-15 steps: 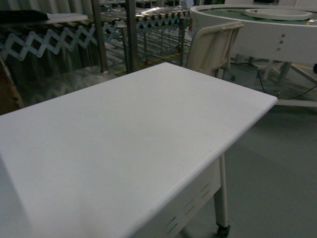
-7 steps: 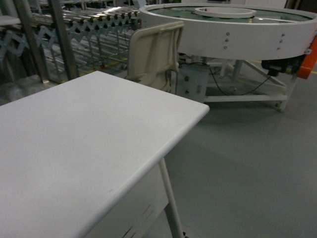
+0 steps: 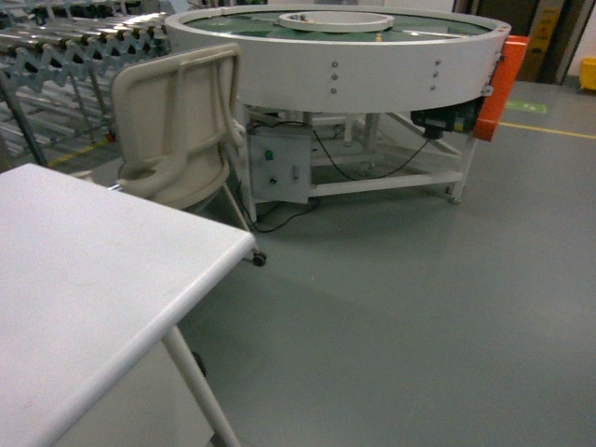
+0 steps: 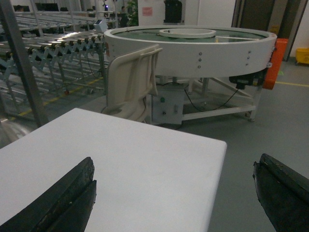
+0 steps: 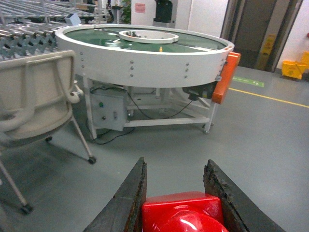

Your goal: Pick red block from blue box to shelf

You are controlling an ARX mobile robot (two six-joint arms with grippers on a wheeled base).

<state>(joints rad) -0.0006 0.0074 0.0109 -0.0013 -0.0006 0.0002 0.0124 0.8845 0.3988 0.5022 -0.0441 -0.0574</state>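
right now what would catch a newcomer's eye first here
The red block, clamped in the right gripper at the bottom of its wrist view. Behind it, a big round white conveyor with an orange guard fills the background; a white table sits at the head view's left.

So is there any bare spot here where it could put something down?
The white table top is bare right up to its edges, bordered behind by the beige chair. The round conveyor table and roller racks look mostly empty. The right gripper holds the red block.
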